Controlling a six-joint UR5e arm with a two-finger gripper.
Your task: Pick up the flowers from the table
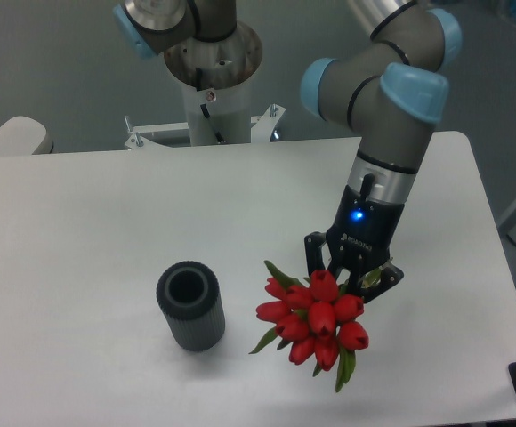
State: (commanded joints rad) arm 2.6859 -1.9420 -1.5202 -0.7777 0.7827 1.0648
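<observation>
Fingers of my gripper [354, 277] clamp the stems of the flowers [316, 320], red heads hanging toward the camera, right of the upright grey vase [190, 306] on the table [80, 231].

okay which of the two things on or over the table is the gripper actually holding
The flowers, the red tulip bunch, clamped by the stems in the gripper jaws. The dark grey vase stands apart to the left, untouched.

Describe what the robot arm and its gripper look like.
The arm is made of grey cylindrical links with light blue joint caps and a silver upper tube. Its wrist carries a glowing blue light. The gripper is black with two short fingers.
</observation>
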